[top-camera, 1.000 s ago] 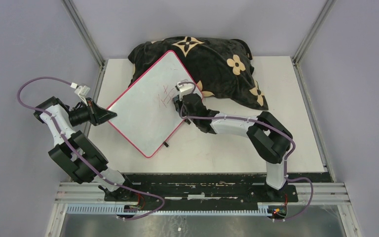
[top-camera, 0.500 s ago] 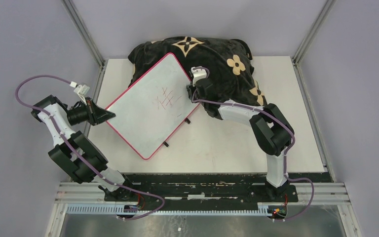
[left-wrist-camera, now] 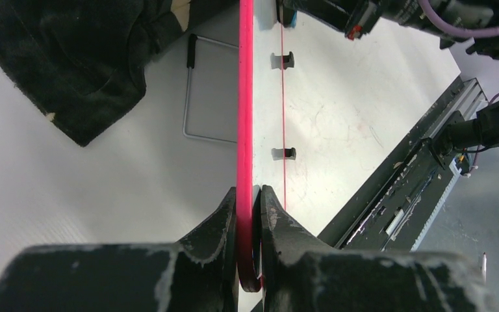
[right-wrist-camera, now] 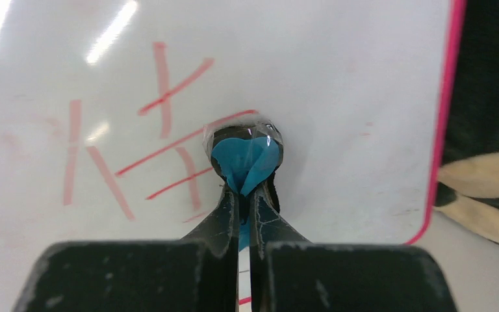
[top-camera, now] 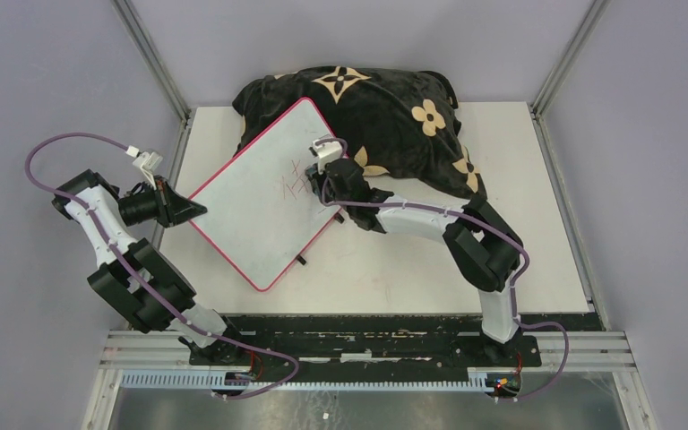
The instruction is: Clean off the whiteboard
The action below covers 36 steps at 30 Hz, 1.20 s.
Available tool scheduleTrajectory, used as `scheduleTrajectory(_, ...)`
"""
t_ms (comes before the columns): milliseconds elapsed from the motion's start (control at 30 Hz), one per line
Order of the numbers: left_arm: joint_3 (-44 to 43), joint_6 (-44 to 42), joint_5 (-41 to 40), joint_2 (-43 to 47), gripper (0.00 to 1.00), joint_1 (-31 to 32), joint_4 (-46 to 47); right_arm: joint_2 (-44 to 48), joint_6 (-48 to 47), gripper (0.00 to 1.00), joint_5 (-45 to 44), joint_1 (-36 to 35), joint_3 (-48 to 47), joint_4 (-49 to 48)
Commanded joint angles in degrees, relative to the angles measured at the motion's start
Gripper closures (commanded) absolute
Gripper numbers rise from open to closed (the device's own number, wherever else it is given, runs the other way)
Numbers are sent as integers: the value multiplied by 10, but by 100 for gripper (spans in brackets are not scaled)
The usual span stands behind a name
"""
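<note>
The whiteboard (top-camera: 251,215), white with a pink-red rim, lies tilted with its far corner against the black floral cushion (top-camera: 385,103). Red handwritten marks (top-camera: 294,179) sit on its right half. My left gripper (top-camera: 199,208) is shut on the board's left corner; in the left wrist view the rim (left-wrist-camera: 245,117) runs edge-on between my fingers (left-wrist-camera: 249,195). My right gripper (top-camera: 315,184) is shut on a small blue eraser pad (right-wrist-camera: 243,159) pressed on the board surface (right-wrist-camera: 338,71) at the right end of the marks (right-wrist-camera: 162,130).
The cushion (right-wrist-camera: 487,97) lies just beyond the board's right rim. Under the board are a wire stand (left-wrist-camera: 201,91) and small black feet (left-wrist-camera: 287,60). White table (top-camera: 412,269) extends to the front and right; a black rail (top-camera: 367,327) runs along the near edge.
My right gripper swung off the marks to the board's upper right edge, then came back onto the marks. The board shifted slightly left. The left gripper kept its hold.
</note>
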<state>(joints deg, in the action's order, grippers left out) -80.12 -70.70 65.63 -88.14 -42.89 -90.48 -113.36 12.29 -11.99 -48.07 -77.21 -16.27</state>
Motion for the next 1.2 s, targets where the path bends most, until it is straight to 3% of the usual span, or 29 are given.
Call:
scheduleTrajectory(0, -21, -40, -46, 0, 97, 9, 67, -32, 2, 100, 81, -97, -44, -41)
scheduleTrajectory(300, -18, -43, -48, 5, 97, 9, 67, -35, -18, 99, 25, -123, -55, -28)
scheduleTrajectory(767, -25, -40, -51, 2, 97, 10, 67, -14, 13, 100, 4, 52, -7, -11)
scheduleTrajectory(1167, -27, -37, -52, 3, 97, 10, 67, 0, 42, 99, 23, 73, 47, -49)
